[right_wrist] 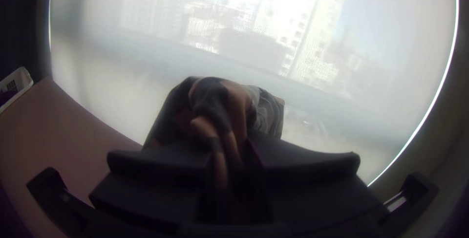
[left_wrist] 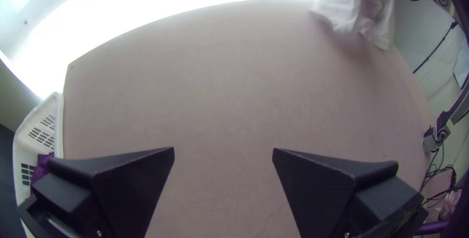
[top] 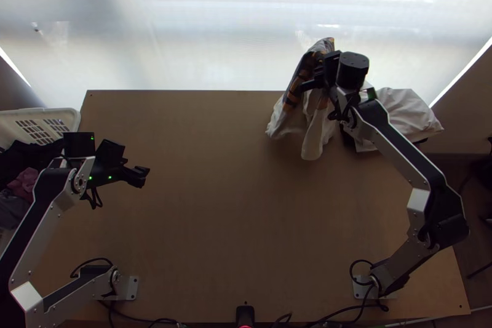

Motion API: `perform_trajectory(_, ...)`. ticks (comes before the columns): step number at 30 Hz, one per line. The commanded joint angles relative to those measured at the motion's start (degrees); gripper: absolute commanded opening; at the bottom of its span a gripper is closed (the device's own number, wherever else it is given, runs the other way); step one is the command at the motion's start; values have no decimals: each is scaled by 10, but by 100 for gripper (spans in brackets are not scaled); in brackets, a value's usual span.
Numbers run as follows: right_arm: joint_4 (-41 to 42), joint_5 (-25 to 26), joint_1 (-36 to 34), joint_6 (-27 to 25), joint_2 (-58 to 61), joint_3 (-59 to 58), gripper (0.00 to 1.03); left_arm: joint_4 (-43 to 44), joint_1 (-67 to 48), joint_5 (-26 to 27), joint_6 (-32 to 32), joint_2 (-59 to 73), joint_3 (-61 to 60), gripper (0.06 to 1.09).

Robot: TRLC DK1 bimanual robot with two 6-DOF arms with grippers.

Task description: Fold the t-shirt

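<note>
Step in hand, as judged: the white t-shirt with dark and orange bands point(top: 313, 134) is hanging ungathered into any fold and is needing to be spread on the light wooden table point(top: 203, 205). Good handling: the right gripper point(right_wrist: 229, 152) should be bringing the cloth inward over the table, well away from the pale cloth heap point(top: 403, 112) beside it, and be lowering it hem first, so that the fabric is trailing out rather than piling up. The left gripper point(left_wrist: 223, 150) should then be taking a free edge or corner, both sides drawing gently apart until the creases are opening; letting go should be happening low. Chief risk: the bunched upper part is staying twisted and is spoiling the first fold. Pincers, two: the right is clamping a crumpled portion of the shirt, which part one cannot tell; the left is standing wide, holding nothing. Position: the shirt is draping from between the right fingers, around the table's far edge, right of the middle, its white lower part hanging toward the tabletop; from the left gripper it is lying well apart, across the board.
</note>
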Motion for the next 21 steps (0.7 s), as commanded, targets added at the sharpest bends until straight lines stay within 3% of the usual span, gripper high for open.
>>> perform_trajectory(1, -39, -42, -38, 47, 3, 43, 3, 6, -8, -4, -3, 0, -12, 104)
perform_trajectory(8, -62, -70, -74, 90, 5, 58, 3, 17, -33, -18, -13, 4, -21, 104)
perform_trajectory(21, -79, -146, -138, 125, 16, 60, 3, 17, -47, -34, -17, 3, -30, 104)
